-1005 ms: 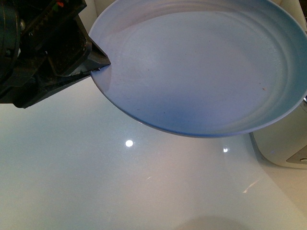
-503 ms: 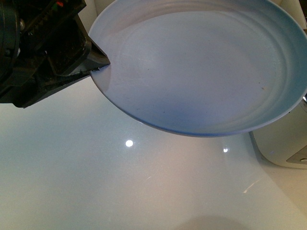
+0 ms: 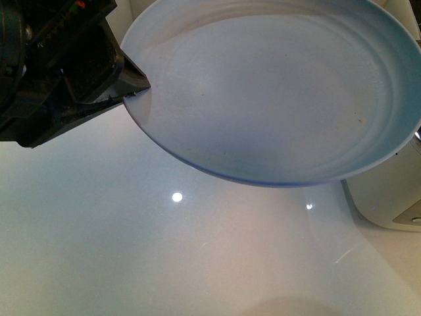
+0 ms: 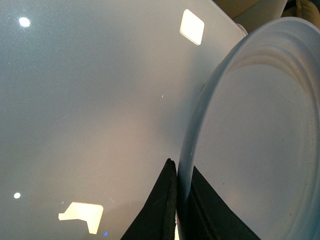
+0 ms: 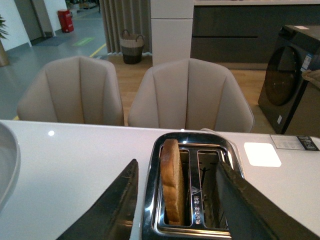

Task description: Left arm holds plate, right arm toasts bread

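Observation:
My left gripper (image 3: 135,89) is shut on the rim of the pale blue-grey plate (image 3: 276,92) and holds it tilted above the white table; the plate is empty. In the left wrist view the black fingers (image 4: 160,210) pinch the plate's rim (image 4: 192,150). My right gripper (image 5: 177,195) is open just above the toaster (image 5: 190,210), its fingers on either side of it. The bread (image 5: 171,180) stands upright in one toaster slot, its top sticking out. The other slot is empty.
A white glossy table (image 3: 164,250) lies under the plate. The toaster's pale body (image 3: 388,197) shows at the right edge of the front view. Two beige chairs (image 5: 190,95) stand behind the table, with a dark appliance (image 5: 292,75) beyond.

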